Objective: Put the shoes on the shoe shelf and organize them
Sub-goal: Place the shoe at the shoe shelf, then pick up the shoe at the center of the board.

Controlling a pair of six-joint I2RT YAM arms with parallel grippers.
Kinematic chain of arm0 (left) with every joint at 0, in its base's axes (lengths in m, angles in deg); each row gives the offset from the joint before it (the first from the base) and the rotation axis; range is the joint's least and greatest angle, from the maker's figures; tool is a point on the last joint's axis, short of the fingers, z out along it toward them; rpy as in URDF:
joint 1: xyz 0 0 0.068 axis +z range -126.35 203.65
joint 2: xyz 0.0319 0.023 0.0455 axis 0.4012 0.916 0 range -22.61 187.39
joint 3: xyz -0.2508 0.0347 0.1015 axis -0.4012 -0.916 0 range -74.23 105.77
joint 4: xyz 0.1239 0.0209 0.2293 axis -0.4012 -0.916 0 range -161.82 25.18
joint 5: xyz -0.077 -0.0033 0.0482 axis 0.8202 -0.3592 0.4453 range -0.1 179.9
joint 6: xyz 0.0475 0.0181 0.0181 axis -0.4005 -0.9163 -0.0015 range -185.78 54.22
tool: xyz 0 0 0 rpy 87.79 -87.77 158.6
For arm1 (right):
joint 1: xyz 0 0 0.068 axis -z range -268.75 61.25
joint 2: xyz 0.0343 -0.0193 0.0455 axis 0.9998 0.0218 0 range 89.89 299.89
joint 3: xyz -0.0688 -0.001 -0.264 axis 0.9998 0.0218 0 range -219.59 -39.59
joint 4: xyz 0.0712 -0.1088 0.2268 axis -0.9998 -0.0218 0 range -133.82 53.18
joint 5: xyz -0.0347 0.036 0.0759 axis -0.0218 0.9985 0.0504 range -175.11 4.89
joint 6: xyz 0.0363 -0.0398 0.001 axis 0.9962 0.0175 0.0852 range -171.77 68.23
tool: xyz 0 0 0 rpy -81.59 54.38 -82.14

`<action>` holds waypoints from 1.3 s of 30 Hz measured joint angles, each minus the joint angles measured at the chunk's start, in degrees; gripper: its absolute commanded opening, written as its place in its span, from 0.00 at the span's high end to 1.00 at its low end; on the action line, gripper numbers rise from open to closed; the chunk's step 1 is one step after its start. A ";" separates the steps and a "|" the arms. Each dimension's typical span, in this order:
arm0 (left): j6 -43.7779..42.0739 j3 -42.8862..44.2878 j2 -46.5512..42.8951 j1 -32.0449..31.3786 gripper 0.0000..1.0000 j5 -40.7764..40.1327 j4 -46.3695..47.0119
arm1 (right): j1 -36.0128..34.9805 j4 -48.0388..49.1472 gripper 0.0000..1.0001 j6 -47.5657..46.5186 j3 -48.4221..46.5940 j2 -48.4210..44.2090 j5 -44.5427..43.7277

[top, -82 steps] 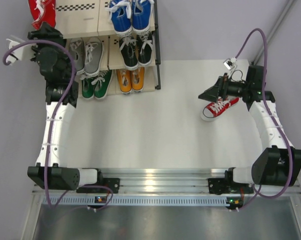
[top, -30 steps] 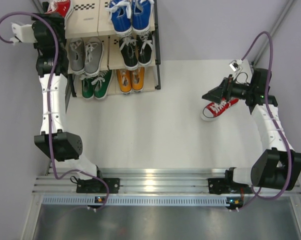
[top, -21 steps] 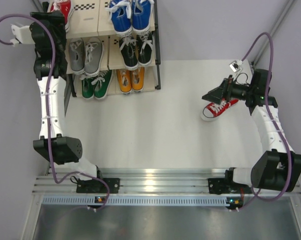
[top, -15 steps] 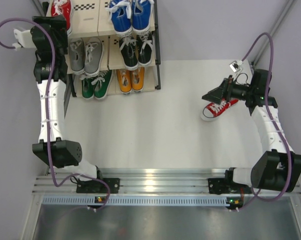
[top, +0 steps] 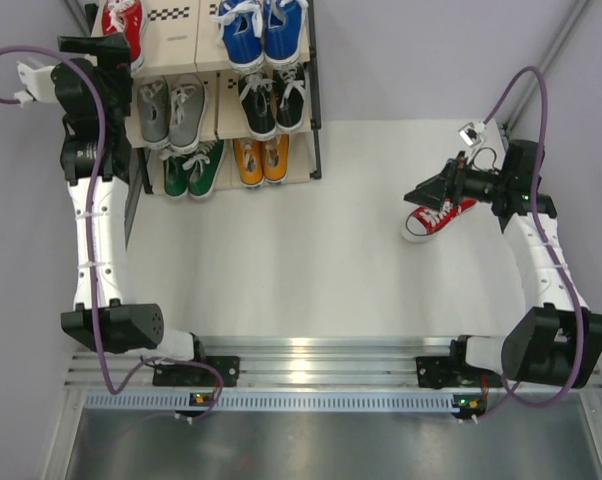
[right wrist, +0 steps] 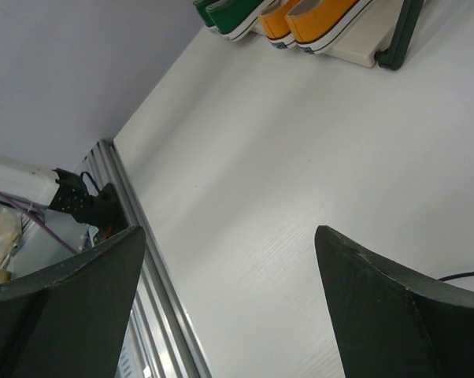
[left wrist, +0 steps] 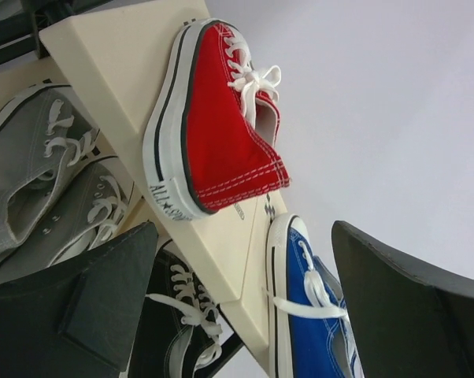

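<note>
Tabletop (top: pixel 311 260), white; shoe shelf (top: pixel 171 45) far left; grey walls (top: pixel 431 50) around

shoe shelf (top: pixel 169 42): three beige tiers, black frame
top tier: red shoe (top: pixel 124 20) left, blue pair (top: pixel 259 30) right
middle tier: grey pair (top: pixel 171 108), black pair (top: pixel 273 100)
bottom tier: green pair (top: pixel 193 168), orange pair (top: pixel 261 158)
second red shoe (top: pixel 436 218): upright, well right of the shelf
</note>
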 measured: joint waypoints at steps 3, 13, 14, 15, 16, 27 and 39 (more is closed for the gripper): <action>-1.27 -3.10 -3.34 0.00 0.03 0.55 0.07 | 0.00 -2.19 0.11 -2.16 -0.07 -0.24 -0.11; -11.98 -22.80 -22.97 0.00 0.02 4.15 0.17 | 0.81 -15.89 0.12 -14.88 -6.56 -0.22 -9.86; -13.66 -25.16 -25.27 0.00 0.02 5.14 0.09 | 1.11 -16.37 0.12 -15.45 -6.91 -0.15 -11.87; -15.30 -27.76 -27.63 0.00 0.02 6.32 0.28 | 1.49 -16.70 0.12 -15.87 -6.99 0.02 -14.14; -16.74 -30.56 -29.92 0.00 0.02 7.48 0.48 | 1.86 -17.20 0.12 -16.11 -7.06 0.31 -16.59; -23.96 -61.13 -46.80 -0.02 0.02 27.32 -3.32 | 5.38 -26.21 0.11 -27.43 -13.99 16.26 -34.69; -22.49 -75.69 -59.56 -0.02 0.03 40.87 -4.57 | 5.40 -40.15 0.17 -75.25 -34.27 33.70 -39.60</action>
